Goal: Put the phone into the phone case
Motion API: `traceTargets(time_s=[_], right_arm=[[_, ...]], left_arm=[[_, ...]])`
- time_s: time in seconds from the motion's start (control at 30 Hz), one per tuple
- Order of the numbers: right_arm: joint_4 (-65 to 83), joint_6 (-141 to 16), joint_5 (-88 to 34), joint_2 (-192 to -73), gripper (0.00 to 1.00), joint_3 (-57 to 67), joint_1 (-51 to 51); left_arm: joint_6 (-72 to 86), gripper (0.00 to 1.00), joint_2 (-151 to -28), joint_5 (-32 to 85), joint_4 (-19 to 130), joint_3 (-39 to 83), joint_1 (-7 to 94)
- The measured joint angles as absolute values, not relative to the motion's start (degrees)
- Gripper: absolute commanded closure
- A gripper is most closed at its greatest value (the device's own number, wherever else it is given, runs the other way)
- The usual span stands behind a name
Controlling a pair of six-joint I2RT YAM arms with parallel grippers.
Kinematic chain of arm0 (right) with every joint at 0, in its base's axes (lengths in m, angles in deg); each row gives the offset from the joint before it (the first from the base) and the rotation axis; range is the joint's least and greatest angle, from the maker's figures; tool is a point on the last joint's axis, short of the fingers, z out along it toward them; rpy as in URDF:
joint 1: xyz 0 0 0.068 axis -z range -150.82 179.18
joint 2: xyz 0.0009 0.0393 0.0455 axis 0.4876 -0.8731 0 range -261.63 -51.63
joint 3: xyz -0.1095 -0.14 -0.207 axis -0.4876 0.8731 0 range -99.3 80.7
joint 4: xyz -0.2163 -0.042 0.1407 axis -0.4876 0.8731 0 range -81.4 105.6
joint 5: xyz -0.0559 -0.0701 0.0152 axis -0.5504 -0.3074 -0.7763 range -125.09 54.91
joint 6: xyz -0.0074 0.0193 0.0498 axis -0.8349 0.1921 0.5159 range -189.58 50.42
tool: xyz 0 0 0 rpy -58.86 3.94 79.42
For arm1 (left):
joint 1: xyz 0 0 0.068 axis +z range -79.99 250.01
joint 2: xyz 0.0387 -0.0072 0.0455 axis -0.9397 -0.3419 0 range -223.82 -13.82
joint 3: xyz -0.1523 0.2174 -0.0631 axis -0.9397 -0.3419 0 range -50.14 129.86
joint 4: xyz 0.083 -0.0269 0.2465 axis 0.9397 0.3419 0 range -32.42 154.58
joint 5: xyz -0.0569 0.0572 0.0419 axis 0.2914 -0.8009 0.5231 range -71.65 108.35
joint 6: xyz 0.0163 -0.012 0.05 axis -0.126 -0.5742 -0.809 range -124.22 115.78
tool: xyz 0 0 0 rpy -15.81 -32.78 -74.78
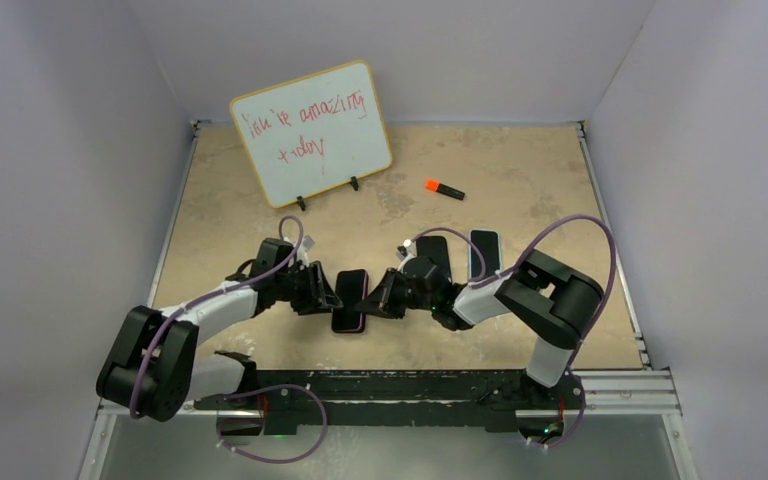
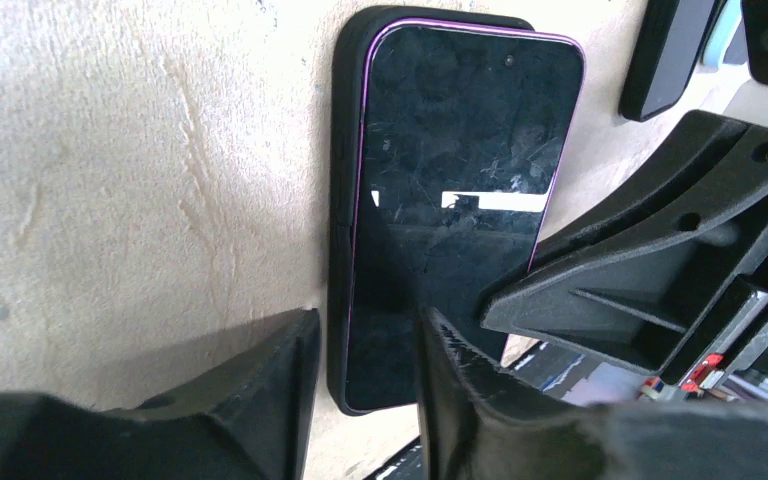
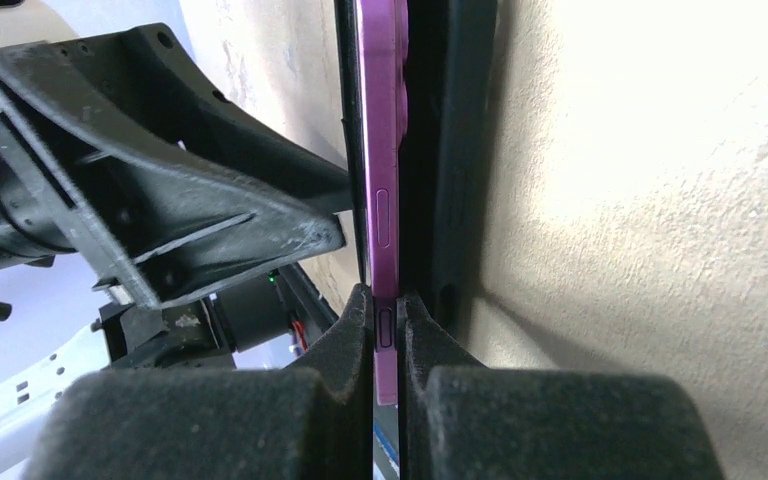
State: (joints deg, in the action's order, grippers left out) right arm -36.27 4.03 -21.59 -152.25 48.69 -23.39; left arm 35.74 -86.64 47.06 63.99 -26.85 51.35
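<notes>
1. Starting nearest, found the right hand squeezed fully shut on the phone, pinching its purple side rail by the buttons. Judged that grip a way to steer the raised edge down into the phone case.
2. Noted the phone lying screen-up on the case, mid-worktop, between both hands. Saw one long edge seemingly tucked under the black rim and the pinched edge standing off it across a dark gap. Judged it not yet fully seated.
3. Saw the left hand partly open, jaws astride the near end of phone and case, one outside the case wall and one over the glass. Took that as bracing the case against sliding. Could not confirm real pressure from either jaw.
4. Spotted a dark slab and a second slab just beyond the right hand, apparently set aside.
5. Farther back, picked out an orange marker, then a whiteboard propped on its stand. Read the red handwriting roughly as "you're amazing today", first word scrawled. Made out no brand or label on phone or case.
</notes>
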Motion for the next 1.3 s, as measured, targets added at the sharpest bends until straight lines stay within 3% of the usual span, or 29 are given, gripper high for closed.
traceTargets(time_s=[0.1, 0.47, 0.6, 0.8, 1.13, 1.3], right_arm=[[-36.9, 3.4, -20.7, -153.3, 1.00, 48.4, -23.2], [-30.4, -1.3, -20.0, -153.4, 0.95, 43.9, -23.0], [-25.7, -3.4, -19.6, -153.1, 0.82, 41.5, -22.9], [-16.7, -6.6, -23.2, -152.3, 0.54, 38.5, -23.2], [-7.2, -10.7, -30.1, -146.2, 0.34, 36.5, -23.1], [-8.3, -11.2, -29.7, -148.2, 0.30, 36.5, -22.8]], left_arm=[[35.6, 0.49, -85.2, 46.5, 65.0, -26.6, 51.1], [35.1, 0.51, -87.0, 47.8, 63.4, -25.8, 51.1], [35.0, 0.54, -87.3, 47.9, 63.2, -25.7, 51.1], [34.2, 0.56, -88.4, 47.5, 64.2, -24.7, 51.1], [33.3, 0.55, -88.4, 45.1, 66.5, -22.9, 54.2], [32.6, 0.53, -90.1, 46.1, 65.6, -22.3, 55.6]])
